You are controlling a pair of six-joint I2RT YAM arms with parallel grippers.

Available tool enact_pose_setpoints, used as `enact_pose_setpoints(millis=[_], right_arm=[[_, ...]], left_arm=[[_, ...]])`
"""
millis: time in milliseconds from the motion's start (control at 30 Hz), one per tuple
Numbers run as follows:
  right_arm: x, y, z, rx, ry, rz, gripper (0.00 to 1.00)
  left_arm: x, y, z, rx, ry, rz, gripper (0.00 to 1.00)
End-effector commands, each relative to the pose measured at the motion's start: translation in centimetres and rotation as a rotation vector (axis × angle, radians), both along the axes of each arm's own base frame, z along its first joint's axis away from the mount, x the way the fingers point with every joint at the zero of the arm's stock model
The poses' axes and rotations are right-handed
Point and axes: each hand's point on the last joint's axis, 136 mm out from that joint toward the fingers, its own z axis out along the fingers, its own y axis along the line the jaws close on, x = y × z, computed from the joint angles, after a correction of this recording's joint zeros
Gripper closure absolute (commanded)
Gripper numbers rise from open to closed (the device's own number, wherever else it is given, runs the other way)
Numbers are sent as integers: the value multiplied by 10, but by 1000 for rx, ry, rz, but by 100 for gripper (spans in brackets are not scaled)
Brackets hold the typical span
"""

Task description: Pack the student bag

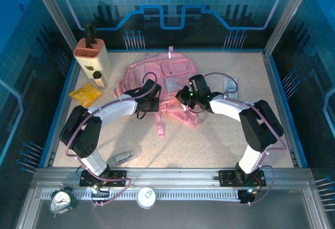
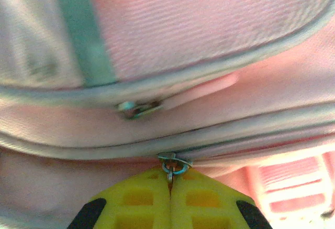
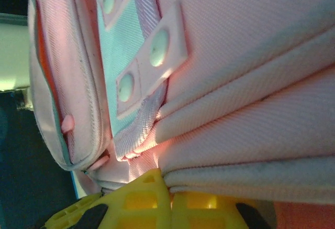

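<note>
Tabletop (image 1: 209, 140) bears student bag (image 1: 175, 69); wrist views show left end effector (image 2: 170, 181) pinching zip pull (image 2: 174, 165), right one (image 3: 168, 184) pinching fabric.

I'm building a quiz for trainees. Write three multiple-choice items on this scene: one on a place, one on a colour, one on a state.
1. The packet lies: A) left of the bag; B) on top of the bag; C) right of the bag.
2. The bag is: A) green; B) pink; C) black.
3. The left gripper is: A) wide open; B) shut on a zip pull; C) shut on a strap.

Answers:
1 A: the top view shows it on the table to the left, apart from the bag.
2 B: its fabric is pink in all three views.
3 B: the yellow fingers meet on the pull's tab, just under its ring.
</note>
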Motion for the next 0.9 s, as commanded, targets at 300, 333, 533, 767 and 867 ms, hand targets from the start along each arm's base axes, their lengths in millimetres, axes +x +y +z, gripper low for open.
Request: enact_pose_setpoints(millis=[300, 333, 533, 767, 867], right_arm=[[63, -79, 35, -55, -82, -6, 100], [69, -81, 35, -54, -83, -1, 100], [98, -93, 39, -117, -96, 25, 89], [53, -83, 56, -55, -82, 145, 51], [16, -73, 54, -20, -53, 192, 45]], left_arm=[[-42, 1, 17, -71, 65, -83, 100], [-46, -12, 20, -75, 65, -111, 100], [-44, -82, 35, -118, 17, -178, 100], [-29, -86, 41, -131, -41, -143, 100], [-31, -85, 39, -129, -33, -150, 100]])
